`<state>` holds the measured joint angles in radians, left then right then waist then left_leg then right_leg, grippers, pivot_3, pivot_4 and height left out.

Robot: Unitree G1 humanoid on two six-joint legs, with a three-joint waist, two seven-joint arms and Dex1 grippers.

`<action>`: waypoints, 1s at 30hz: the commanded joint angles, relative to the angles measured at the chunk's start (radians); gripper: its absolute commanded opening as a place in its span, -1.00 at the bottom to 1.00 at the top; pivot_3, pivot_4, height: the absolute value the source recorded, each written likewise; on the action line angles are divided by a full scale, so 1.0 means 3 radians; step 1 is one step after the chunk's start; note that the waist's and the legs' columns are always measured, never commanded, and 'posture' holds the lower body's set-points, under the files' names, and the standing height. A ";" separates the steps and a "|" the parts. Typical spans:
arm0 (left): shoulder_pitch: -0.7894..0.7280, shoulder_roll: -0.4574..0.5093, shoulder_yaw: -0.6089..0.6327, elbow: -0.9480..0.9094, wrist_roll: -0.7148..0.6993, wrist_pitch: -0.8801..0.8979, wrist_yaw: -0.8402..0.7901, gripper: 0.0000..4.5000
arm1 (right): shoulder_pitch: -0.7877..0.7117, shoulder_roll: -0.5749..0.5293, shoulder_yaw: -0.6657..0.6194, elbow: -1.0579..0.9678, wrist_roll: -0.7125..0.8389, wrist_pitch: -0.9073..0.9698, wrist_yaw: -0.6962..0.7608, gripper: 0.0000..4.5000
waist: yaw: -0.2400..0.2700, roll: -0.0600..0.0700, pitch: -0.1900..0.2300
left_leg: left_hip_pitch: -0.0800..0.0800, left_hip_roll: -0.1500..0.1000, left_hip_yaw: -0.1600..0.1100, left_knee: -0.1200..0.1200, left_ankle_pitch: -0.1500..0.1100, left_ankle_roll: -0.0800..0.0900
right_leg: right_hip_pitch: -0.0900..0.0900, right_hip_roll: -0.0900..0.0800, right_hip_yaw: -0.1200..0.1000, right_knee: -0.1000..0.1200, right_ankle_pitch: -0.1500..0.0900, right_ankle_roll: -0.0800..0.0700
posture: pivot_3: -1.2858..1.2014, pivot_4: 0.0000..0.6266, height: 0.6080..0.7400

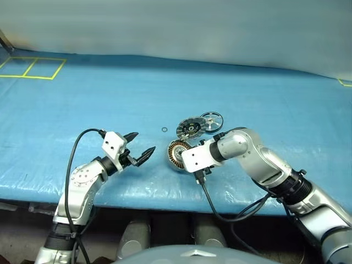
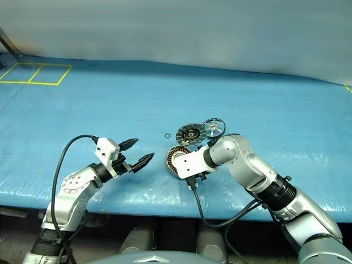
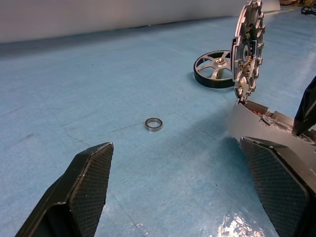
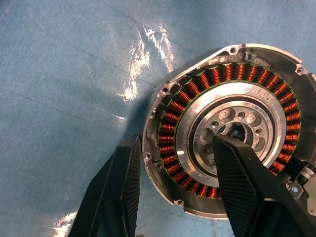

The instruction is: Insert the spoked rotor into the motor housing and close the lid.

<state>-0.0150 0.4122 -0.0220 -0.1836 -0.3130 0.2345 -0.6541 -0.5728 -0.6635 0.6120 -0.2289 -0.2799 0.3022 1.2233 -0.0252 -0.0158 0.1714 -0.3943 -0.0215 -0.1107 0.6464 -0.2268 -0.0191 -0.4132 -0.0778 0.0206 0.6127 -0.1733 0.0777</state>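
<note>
Blue sheeting carries all parts. Largest, the housing (image 4: pixel 224 131), lies windings-up directly under the right gripper (image 4: pixel 177 197), whose fingers stand part-open astride its near rim, one outside the wall, one over the hub; the housing is clamped. Beyond that hand the lid (image 1: pixel 190 128) stands tilted on edge at the housing's far side. The rotor (image 3: pixel 214 69) lies flat just past the lid, nearer the right arm by judgement. The left gripper (image 1: pixel 141 147) hangs wide open, empty, beside the housing.
</note>
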 commanded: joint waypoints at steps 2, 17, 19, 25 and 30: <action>0.0020 0.0028 0.0035 -0.0166 0.0008 -0.0012 0.0021 1.00 | -0.0009 0.0063 0.0019 0.0031 -0.0016 -0.0044 0.0031 -0.11 | -0.0006 0.0000 0.0000 | 0.0001 0.0000 0.0000 0.0000 0.0000 -0.0001 | 0.0001 0.0000 0.0000 0.0000 0.0000 0.0000 | 0.03 -0.52 1.00; -0.0024 0.0024 -0.0016 -0.0148 0.0009 -0.0005 0.0026 1.00 | 0.0154 0.0127 -0.0395 -0.0460 0.0299 0.0145 -0.0103 0.99 | 0.0010 0.0001 0.0000 | -0.0002 -0.0001 -0.0003 0.0000 0.0001 -0.0002 | -0.0001 0.0000 0.0000 0.0001 0.0000 0.0000 | 0.03 -0.52 1.00; -0.0059 0.0016 -0.0049 -0.0133 0.0015 -0.0011 0.0006 1.00 | 0.0245 0.0131 -0.0565 -0.0615 0.0425 0.0275 -0.0180 0.99 | 0.0015 0.0001 0.0000 | -0.0002 -0.0001 -0.0003 0.0000 0.0001 -0.0002 | -0.0001 0.0000 0.0000 0.0001 0.0000 0.0000 | 0.03 -0.52 1.00; -0.0236 -0.0011 -0.0044 -0.0045 0.0048 -0.0054 0.0050 1.00 | 0.0789 0.0263 -0.1353 -0.1016 0.0940 0.0828 -0.0629 0.99 | 0.0053 -0.0001 0.0000 | -0.0003 -0.0002 -0.0006 0.0001 0.0001 -0.0002 | 0.0001 0.0000 -0.0003 0.0001 0.0000 -0.0001 | 0.03 -0.52 1.00; -0.0498 0.0003 -0.0051 0.0229 0.0195 -0.0157 0.0066 1.00 | 0.1554 0.0276 -0.1915 -0.1127 0.1130 0.1018 -0.1023 0.99 | 0.0055 0.0000 -0.0001 | -0.0004 -0.0004 -0.0007 0.0000 0.0001 -0.0001 | 0.0002 -0.0001 -0.0003 -0.0001 0.0000 -0.0001 | 0.03 -0.52 1.00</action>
<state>-0.1279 0.4180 -0.0439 -0.1311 -0.2726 0.2225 -0.6373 -0.1399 -0.5668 0.0889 -0.5266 0.0390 0.6021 0.9449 -0.0088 -0.0160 0.1711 -0.3957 -0.0227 -0.1125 0.6465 -0.2266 -0.0194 -0.4127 -0.0782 0.0197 0.6124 -0.1733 0.0775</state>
